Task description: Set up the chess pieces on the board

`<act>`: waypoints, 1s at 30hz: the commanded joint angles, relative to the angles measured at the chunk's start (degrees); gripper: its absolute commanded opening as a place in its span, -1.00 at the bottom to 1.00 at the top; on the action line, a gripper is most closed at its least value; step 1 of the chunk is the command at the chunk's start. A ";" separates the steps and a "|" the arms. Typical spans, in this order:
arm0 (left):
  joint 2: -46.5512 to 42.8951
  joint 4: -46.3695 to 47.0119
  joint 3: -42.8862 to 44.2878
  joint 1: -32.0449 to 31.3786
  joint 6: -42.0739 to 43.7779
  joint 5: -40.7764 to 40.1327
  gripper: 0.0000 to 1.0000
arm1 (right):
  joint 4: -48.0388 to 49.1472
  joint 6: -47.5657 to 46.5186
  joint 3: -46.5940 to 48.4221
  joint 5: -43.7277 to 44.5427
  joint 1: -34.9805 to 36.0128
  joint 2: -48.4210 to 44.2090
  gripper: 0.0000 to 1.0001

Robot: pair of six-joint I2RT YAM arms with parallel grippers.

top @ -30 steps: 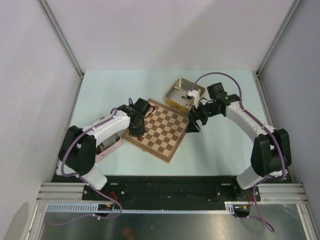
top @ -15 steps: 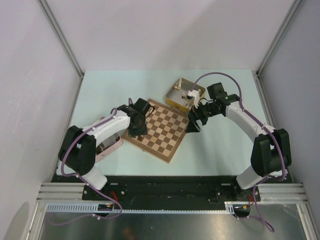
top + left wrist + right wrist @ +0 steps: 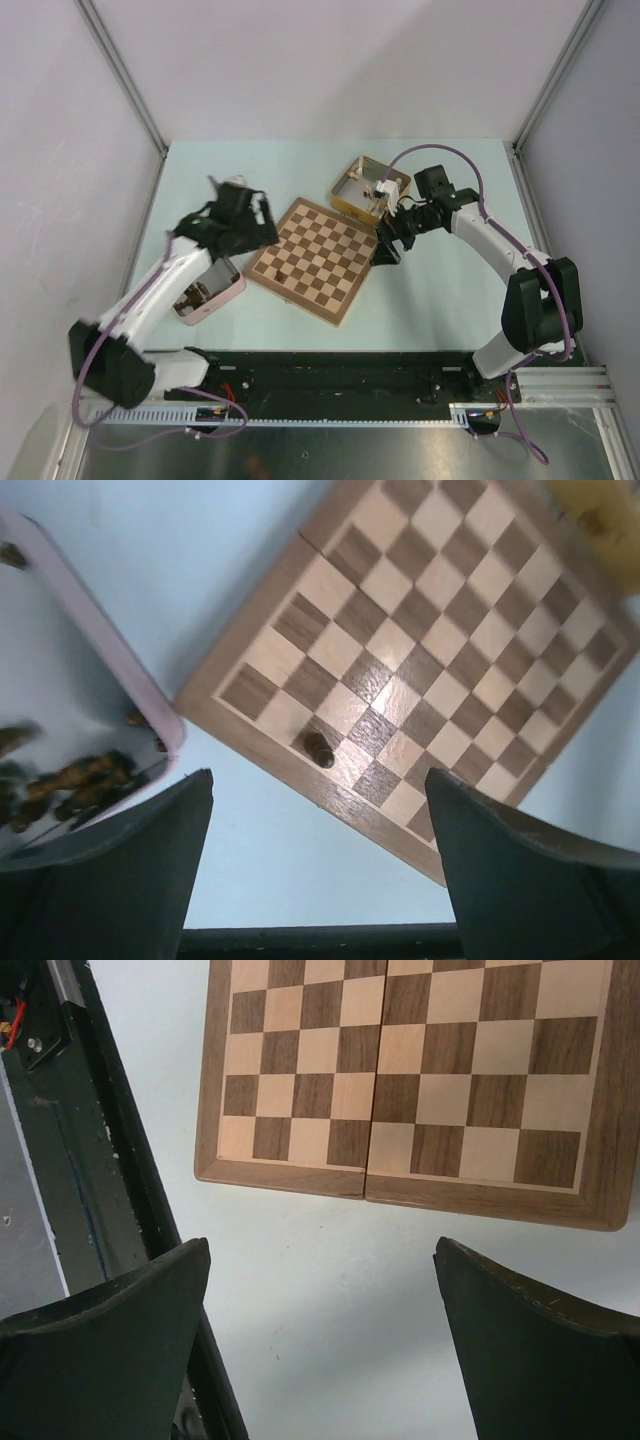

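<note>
Dark piece (image 3: 319, 748), 1, on board (image 3: 440, 630): L wrist view, outside R wrist's.

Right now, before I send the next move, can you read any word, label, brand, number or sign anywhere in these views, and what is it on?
None: no readable text shows in any view.
The board: plain squares, with no letters or numbers on its border.
The pink tin: no label or brand visible.
The yellow tin: no label or brand visible.
</note>
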 commanded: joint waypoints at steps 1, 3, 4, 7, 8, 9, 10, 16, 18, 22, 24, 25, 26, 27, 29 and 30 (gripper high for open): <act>-11.29 -0.19 -3.47 11.18 3.48 2.37 0.84 | 1.26 2.17 2.34 -2.74 0.36 0.00 1.00; -16.39 -0.19 -5.68 19.85 5.59 4.93 0.84 | 1.87 2.62 2.34 -3.00 0.44 0.27 0.99; -17.71 -0.27 -7.78 22.78 6.38 7.38 0.81 | 1.96 2.97 2.34 -3.09 0.44 0.44 0.99; -20.44 -0.36 -11.56 32.28 9.99 9.25 0.66 | 2.40 3.24 2.34 -2.92 0.44 0.79 0.99; -20.53 -0.36 -12.54 33.96 10.52 9.60 0.57 | 2.49 3.32 2.34 -2.83 0.44 0.88 0.99; -20.10 -0.45 -13.42 36.58 11.22 9.69 0.51 | 2.67 3.41 2.34 -2.83 0.53 0.88 0.99; -19.57 -0.45 -14.90 37.57 11.40 9.69 0.44 | 2.76 3.41 2.34 -2.65 0.53 0.88 0.99; -13.87 -0.36 -17.03 39.51 9.65 10.75 0.19 | 2.58 3.59 2.52 -2.21 0.62 1.23 1.00; -12.98 -0.27 -17.20 39.51 9.21 10.31 0.12 | 2.67 3.76 2.61 -2.21 0.53 1.50 0.99; -11.13 0.16 -17.73 39.51 8.68 8.81 0.01 | 2.93 4.29 2.78 -2.39 0.79 1.94 0.99; -9.38 0.60 -17.91 39.33 8.50 8.38 -0.06 | 3.02 4.29 3.13 -2.47 0.88 2.38 0.99; -8.85 0.78 -17.99 39.16 8.33 7.68 -0.07 | 3.02 4.20 3.31 -2.48 0.97 2.55 0.99; -7.37 0.95 -18.00 38.81 8.32 7.23 -0.07 | 2.93 4.12 3.48 -2.39 1.06 2.64 1.00; -6.83 1.22 -17.91 38.20 8.15 6.71 -0.07 | 2.93 4.12 3.83 -2.39 1.06 2.73 0.99; -5.16 1.74 -17.73 37.58 8.06 5.48 -0.07 | 2.76 4.03 4.10 -2.39 1.06 2.99 0.99; -4.54 2.27 -17.64 37.14 7.89 5.04 -0.08 | 2.67 3.94 4.27 -2.39 1.06 3.08 0.99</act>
